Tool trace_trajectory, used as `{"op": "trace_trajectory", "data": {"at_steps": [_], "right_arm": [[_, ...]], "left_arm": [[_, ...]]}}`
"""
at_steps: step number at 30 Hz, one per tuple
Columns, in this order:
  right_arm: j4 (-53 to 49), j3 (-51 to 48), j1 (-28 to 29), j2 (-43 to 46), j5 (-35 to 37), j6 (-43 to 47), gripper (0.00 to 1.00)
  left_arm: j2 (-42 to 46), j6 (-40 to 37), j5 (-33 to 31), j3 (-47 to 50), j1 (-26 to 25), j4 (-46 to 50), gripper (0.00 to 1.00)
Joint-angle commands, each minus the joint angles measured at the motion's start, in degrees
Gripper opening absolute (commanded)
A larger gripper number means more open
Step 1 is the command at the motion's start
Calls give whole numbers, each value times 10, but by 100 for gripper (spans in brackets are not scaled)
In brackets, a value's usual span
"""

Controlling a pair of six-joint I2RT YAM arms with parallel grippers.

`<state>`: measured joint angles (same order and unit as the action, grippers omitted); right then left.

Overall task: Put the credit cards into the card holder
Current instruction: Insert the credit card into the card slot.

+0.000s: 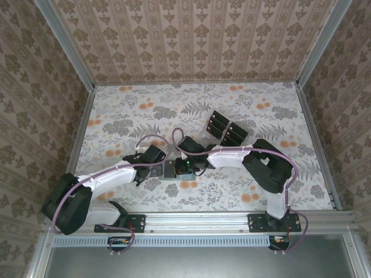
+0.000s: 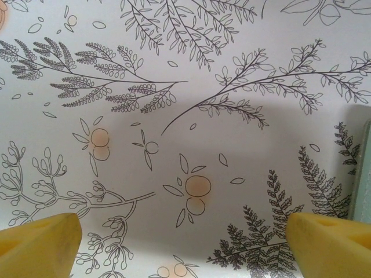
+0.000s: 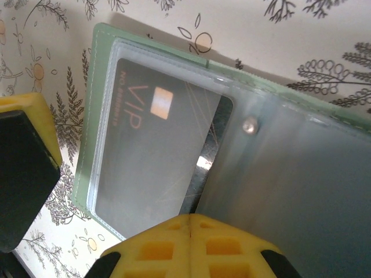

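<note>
Green card holder [image 3: 290, 174] lies open on the flowery desk [image 1: 261, 191] between the two arms, with one black card [image 3: 156, 156] in a clear pocket. Over its middle the right claw [image 3: 190, 231] is shut tight. The left claw [image 2: 185, 249] hangs wide and empty beside it. If the shut claw drags, the holder could slide or flip closed. Whether it pinches the pocket is hard to see. More black cards [image 1: 226, 128] wait farther back.
</note>
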<state>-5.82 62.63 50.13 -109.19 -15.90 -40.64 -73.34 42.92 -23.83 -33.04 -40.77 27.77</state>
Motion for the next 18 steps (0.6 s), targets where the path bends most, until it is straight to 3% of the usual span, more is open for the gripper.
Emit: {"op": "trace_trajectory", "data": {"at_steps": [1, 10, 14, 18], "right_arm": [[-15, 19, 5, -15, -20, 7, 5], [-26, 12, 1, 43, -4, 14, 8], [-59, 6, -10, 90, 36, 34, 27], [-99, 10, -20, 101, 64, 61, 39]], "left_arm": [[-7, 5, 1, 2, 0, 2, 100], [-2, -1, 4, -5, -1, 6, 100], [10, -10, 10, -11, -1, 10, 100], [27, -15, 17, -14, -3, 10, 100]]}}
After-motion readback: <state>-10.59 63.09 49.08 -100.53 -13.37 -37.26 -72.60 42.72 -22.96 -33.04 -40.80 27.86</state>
